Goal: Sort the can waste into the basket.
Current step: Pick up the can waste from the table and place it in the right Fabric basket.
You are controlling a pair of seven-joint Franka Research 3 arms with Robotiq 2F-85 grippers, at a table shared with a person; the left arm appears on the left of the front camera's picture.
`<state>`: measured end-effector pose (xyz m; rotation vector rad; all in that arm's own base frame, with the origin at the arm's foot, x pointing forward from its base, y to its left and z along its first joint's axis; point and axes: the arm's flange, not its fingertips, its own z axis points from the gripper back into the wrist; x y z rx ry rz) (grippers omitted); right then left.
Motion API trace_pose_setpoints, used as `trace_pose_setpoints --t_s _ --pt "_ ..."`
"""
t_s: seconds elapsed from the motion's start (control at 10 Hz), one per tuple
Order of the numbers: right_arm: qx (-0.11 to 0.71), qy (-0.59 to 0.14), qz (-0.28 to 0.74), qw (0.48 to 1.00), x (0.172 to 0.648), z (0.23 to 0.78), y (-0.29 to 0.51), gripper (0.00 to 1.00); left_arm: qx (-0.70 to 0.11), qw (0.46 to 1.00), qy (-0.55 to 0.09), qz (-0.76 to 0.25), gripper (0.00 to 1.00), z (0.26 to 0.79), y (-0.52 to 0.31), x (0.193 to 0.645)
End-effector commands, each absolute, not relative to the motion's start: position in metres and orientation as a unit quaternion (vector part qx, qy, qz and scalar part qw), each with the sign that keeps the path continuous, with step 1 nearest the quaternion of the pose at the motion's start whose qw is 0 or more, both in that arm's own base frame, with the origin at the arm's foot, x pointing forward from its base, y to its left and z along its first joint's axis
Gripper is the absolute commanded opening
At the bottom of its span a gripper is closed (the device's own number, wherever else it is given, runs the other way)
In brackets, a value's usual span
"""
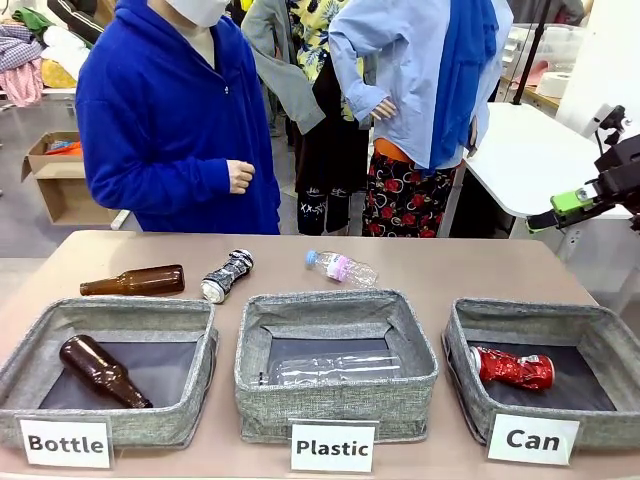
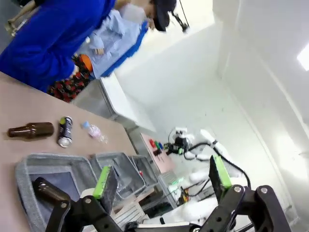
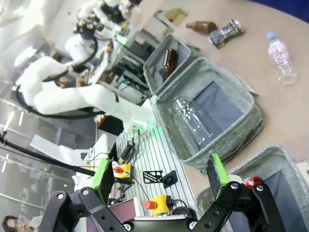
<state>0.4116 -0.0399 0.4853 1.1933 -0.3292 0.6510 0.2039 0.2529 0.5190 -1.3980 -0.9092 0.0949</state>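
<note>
Right wrist view is showing you the right claw [image 3: 159, 175] with its two fingers standing wide apart and nothing sitting between them. The red can [image 3: 252, 182] is lying inside the Can basket [image 3: 270, 151], just beside the claw's picture-right finger and lower than its tip. The black-and-silver can [image 3: 227, 32] is lying on the bare table well beyond the claw, past the Plastic basket [image 3: 231, 140], next to a brown bottle [image 3: 202, 26]. A clear plastic bottle [image 3: 280, 55] is resting on the table far ahead of that same finger. In the front view you are seeing this claw hanging beyond the table's far right corner, higher than the Can basket. Left wrist view is showing you the left claw [image 2: 161, 176] likewise spread and gripping nothing. There the black-and-silver can is lying far ahead of its picture-left finger, between the brown bottle and the plastic bottle.
</note>
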Motion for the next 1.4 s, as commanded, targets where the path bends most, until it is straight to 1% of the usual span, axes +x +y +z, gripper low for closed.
trace_pose_setpoints --t_s 0.0,0.1,0.2,0.4,0.5,0.6,1.0,1.1,1.3 --pt "0.546 -0.149 0.312 0.763 0.41 0.487 -0.044 1.0 -0.645 0.687 -0.332 -0.049 1.0 0.529 0.173 0.236" --pt "0.546 -0.149 0.312 0.763 0.41 0.487 -0.044 1.0 -0.619 0.726 -0.288 -0.082 1.0 0.525 0.126 0.258" --pt "0.546 -0.149 0.312 0.763 0.41 0.487 -0.044 1.0 -0.62 0.738 -0.245 -0.107 1.0 0.517 0.093 0.269" --pt "0.546 -0.149 0.312 0.763 0.41 0.487 -0.044 1.0 -0.589 0.772 -0.202 -0.126 1.0 0.495 0.055 0.278" --pt "0.546 -0.149 0.312 0.763 0.41 0.487 -0.044 1.0 -0.571 0.786 -0.201 -0.125 1.0 0.49 0.05 0.278" --pt "0.546 -0.149 0.312 0.763 0.41 0.487 -0.044 1.0 -0.605 0.757 -0.213 -0.124 1.0 0.505 0.054 0.284" --pt "0.546 -0.149 0.312 0.763 0.41 0.487 -0.044 1.0 -0.597 0.764 -0.21 -0.127 1.0 0.501 0.051 0.288" --pt "0.546 -0.149 0.312 0.763 0.41 0.487 -0.044 1.0 -0.568 0.775 -0.211 -0.18 1.0 0.513 0.045 0.29" --pt "0.546 -0.149 0.312 0.763 0.41 0.487 -0.044 1.0 -0.486 0.847 -0.143 -0.163 1.0 0.523 0.011 0.349"
